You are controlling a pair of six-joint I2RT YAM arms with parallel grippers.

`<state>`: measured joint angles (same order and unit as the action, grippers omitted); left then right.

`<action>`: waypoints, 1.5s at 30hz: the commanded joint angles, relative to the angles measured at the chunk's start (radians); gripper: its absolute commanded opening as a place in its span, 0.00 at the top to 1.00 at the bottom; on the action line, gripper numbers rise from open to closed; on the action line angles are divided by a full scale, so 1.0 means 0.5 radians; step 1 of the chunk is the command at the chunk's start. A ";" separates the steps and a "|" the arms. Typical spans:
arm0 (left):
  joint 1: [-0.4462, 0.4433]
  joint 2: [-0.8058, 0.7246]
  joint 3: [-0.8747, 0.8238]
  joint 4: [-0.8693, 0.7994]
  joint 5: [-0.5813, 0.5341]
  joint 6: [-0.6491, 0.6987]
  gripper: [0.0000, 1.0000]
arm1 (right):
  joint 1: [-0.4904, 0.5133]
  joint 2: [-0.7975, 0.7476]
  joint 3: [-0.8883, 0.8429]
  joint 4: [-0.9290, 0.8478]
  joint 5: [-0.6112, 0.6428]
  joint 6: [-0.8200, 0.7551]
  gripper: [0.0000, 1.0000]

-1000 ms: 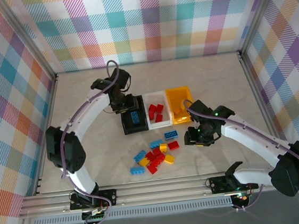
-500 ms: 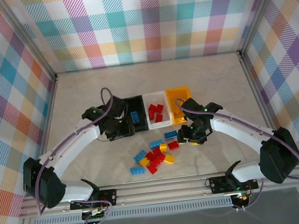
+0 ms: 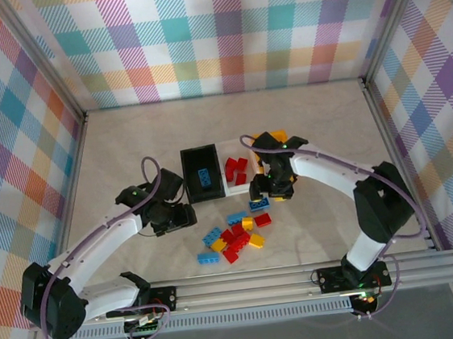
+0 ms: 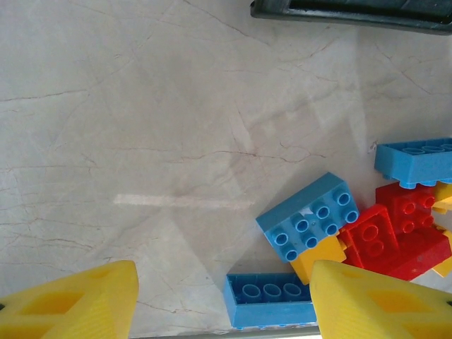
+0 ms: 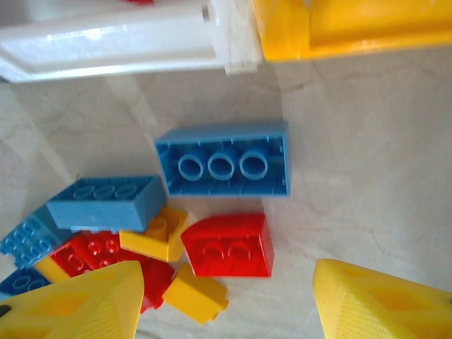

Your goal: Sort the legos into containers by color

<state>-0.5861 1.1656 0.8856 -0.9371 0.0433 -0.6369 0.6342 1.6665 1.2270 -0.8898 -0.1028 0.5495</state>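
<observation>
1. Top external view, bottom of the frame: both arm bases sat on the metal rail [image 3: 239,285]. The left arm curved up through the lower left and the right arm arched up the right side.
2. Just above the rail, at lower centre, the loose legos [image 3: 234,237] lay heaped on the marble table [image 3: 127,147]. Red, blue and yellow bricks touched or overlapped one another.
3. The left gripper [image 3: 176,218] hung left of the heap, near it but apart. In the left wrist view the left gripper [image 4: 222,293] had its yellow fingers [image 4: 78,304] spread wide. An upturned blue brick [image 4: 272,300] showed between them at the bottom edge, and I could not tell whether it touched either finger.
4. The right gripper [image 3: 265,194] hung at the heap's upper right, over a lone blue brick [image 3: 259,205]. In the right wrist view the right gripper [image 5: 226,282] also stood wide open. The lone blue brick [image 5: 224,164] lay underside-up at frame centre, with a red brick [image 5: 229,245] just below it.
5. Above that, at mid-frame, the containers stood in a row.
   - The black bin [image 3: 188,173], on the left, held a blue piece [image 3: 204,177].
   - The white bin [image 3: 241,191], in the middle, held red pieces [image 3: 235,168].
   - The yellow-orange bin [image 3: 280,136], on the right, was largely covered by the right arm.
6. Across the top of the frame stood the plaid wall [image 3: 212,33].
</observation>
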 commanded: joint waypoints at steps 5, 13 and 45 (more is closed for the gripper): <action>0.055 -0.111 -0.030 -0.057 0.008 0.004 0.33 | 0.034 0.249 0.253 -0.141 0.141 -0.183 0.28; 0.098 -0.236 -0.095 -0.113 0.004 -0.019 0.32 | 0.098 0.423 0.352 -0.138 0.171 -0.185 0.24; 0.120 -0.250 -0.087 -0.174 0.030 0.015 0.32 | 0.216 0.289 0.052 0.284 0.511 0.043 0.25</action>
<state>-0.5396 1.0496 0.8471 -0.9886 0.0441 -0.6388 0.7341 1.8351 1.2579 -0.7773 0.1204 0.5426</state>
